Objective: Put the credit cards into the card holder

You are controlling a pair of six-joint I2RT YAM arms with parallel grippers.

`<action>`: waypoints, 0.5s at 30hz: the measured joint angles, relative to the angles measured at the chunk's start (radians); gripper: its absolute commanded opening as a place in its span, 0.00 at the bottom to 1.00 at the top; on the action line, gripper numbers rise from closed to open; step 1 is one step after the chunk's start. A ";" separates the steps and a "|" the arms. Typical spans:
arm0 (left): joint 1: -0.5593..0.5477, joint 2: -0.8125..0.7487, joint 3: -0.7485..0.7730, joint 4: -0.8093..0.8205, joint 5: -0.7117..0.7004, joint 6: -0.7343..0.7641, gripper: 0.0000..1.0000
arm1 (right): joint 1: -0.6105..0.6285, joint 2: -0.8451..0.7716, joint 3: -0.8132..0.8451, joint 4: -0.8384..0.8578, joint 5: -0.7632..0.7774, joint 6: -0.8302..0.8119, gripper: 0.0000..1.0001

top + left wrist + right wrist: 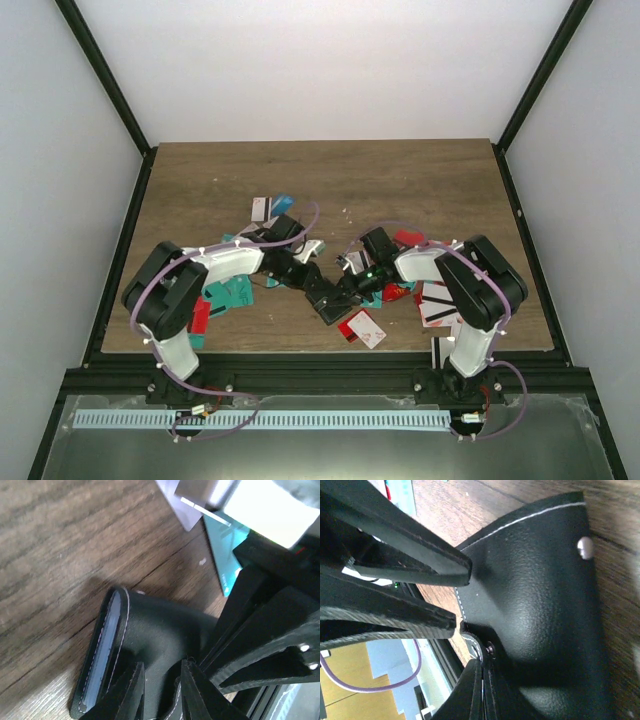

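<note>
Right wrist: right gripper (481, 664) clamped on card holder (535, 605); left gripper (460, 598) narrow, grip unclear.

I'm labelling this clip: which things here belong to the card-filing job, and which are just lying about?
Job:
- card holder, mid-table
- credit cards, scattered on both sides of it

Just there:
- wooden table
- white slotted strip in front of the arm bases
</note>
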 measured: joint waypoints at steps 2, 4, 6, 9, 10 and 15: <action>-0.010 0.009 0.000 -0.019 -0.017 0.011 0.21 | 0.000 0.005 0.010 -0.016 0.011 0.000 0.01; -0.015 0.013 0.000 -0.031 -0.031 0.015 0.20 | 0.000 0.014 0.019 -0.026 0.017 0.000 0.01; -0.019 0.014 0.000 -0.040 -0.049 0.020 0.19 | 0.000 0.021 0.025 -0.035 0.020 0.000 0.01; -0.026 0.014 0.000 -0.047 -0.072 0.029 0.18 | 0.001 0.024 0.033 -0.046 0.030 0.003 0.01; -0.029 0.014 0.001 -0.048 -0.080 0.034 0.18 | 0.001 0.024 0.035 -0.048 0.035 0.003 0.01; -0.040 0.014 0.006 -0.056 -0.107 0.047 0.17 | 0.002 0.026 0.050 -0.068 0.063 0.007 0.01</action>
